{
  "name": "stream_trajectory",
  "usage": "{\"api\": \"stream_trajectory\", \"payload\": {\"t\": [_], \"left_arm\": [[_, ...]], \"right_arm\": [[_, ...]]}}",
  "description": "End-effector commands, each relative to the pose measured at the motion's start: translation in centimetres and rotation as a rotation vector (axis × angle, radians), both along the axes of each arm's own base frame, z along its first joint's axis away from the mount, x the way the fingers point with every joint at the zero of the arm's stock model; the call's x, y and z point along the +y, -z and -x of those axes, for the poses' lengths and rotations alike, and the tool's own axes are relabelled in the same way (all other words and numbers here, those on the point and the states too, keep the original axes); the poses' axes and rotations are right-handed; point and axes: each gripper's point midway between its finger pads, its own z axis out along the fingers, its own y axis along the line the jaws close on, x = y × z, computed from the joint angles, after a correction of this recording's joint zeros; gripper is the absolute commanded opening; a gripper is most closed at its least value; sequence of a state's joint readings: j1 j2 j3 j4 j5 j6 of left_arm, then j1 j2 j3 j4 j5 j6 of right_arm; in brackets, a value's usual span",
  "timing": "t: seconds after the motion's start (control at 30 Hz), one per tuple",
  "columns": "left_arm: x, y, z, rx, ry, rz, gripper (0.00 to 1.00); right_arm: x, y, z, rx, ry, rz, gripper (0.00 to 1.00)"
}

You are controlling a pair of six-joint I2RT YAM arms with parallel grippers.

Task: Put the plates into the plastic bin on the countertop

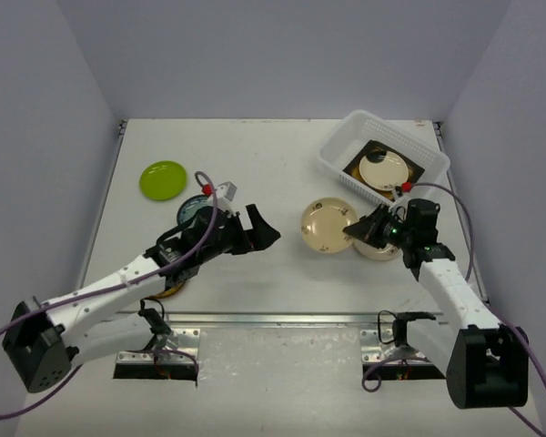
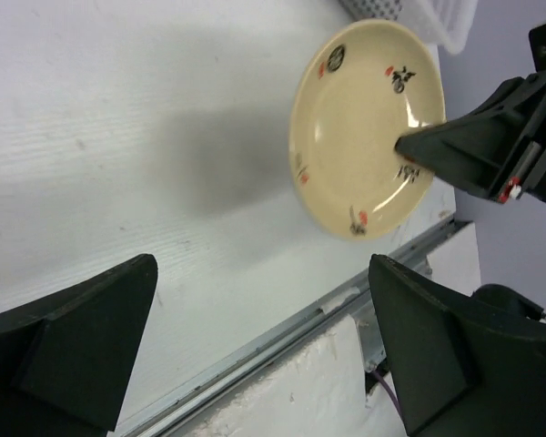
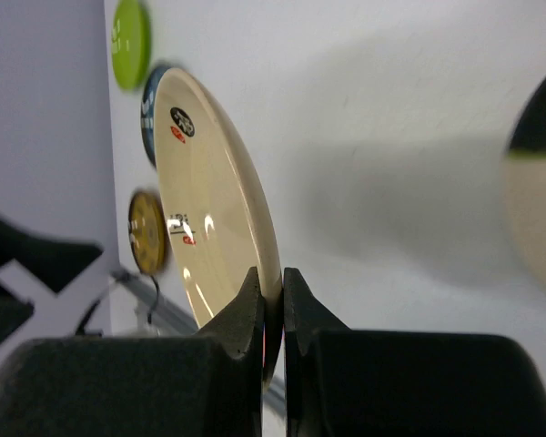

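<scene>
From above, the white worktop carries the bin at its far right corner. In the bin a round cream dish lies on a dark square plate. Near the middle of the worktop, towards the right, the right fingers pinch the right rim of a cream plate. A second cream plate lies just beneath that arm's wrist. The left fingers stand spread, left of the held plate and apart from it. A lime plate lies towards the far left. A blue plate and a yellow-brown plate are each partly hidden under the left arm.

In the left wrist view, the left fingers are spread wide with nothing between them. Beyond them the cream plate is tilted, its shadow falling apart from it on the worktop. The right fingers clamp its rim, and a corner of the bin shows at the top.

In the right wrist view, the right fingers press together on the rim of the cream plate, which is seen nearly edge-on. Behind it are the lime plate, blue plate and yellow-brown plate.
</scene>
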State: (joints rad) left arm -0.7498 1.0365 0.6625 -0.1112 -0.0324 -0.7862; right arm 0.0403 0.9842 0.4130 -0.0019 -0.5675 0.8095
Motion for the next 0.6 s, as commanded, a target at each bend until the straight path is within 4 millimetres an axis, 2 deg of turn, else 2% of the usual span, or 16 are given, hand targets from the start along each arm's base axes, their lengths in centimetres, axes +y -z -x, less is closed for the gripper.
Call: {"api": "stream_trajectory", "payload": {"t": [0.0, 0.07, 0.13, 0.2, 0.27, 0.37, 0.53, 0.57], "left_arm": [[5.4, -5.2, 0.5, -0.139, -0.146, -0.076, 1.0], [6.8, -5.8, 1.5, -0.159, -0.149, -0.091, 1.0], [8.0, -4.8, 2.1, -0.137, -0.17, -0.131, 1.0], [8.7, -4.0, 2.5, -0.122, -0.184, -0.145, 1.0], [8.3, -2.9, 3.0, -0.094, -0.157, -0.136, 1.0], [7.3, -1.7, 3.4, -0.065, -0.11, -0.128, 1.0], [6.8, 0.4, 3.8, -0.027, -0.073, -0.146, 1.0], [6.8, 0.7, 3.8, -0.022, -0.073, -0.144, 1.0]], "right_arm": [[-10.2, -4.8, -7.6, 0.002, 0.458, -0.081, 0.0], [-13.6, -5.4, -9.8, 0.045, 0.646, -0.137, 0.0], [-16.1, -4.7, -11.7, 0.093, 0.798, -0.173, 0.0], [-17.8, -4.7, -13.5, 0.111, 0.895, -0.193, 0.0], [-19.0, -3.4, -15.2, 0.155, 0.961, -0.211, 0.0], [-19.6, -3.3, -18.1, 0.126, 0.955, -0.238, 0.0], [-20.3, -3.1, -20.9, 0.065, 0.919, -0.212, 0.01], [-20.3, -2.9, -21.3, 0.061, 0.907, -0.209, 0.06]]}}
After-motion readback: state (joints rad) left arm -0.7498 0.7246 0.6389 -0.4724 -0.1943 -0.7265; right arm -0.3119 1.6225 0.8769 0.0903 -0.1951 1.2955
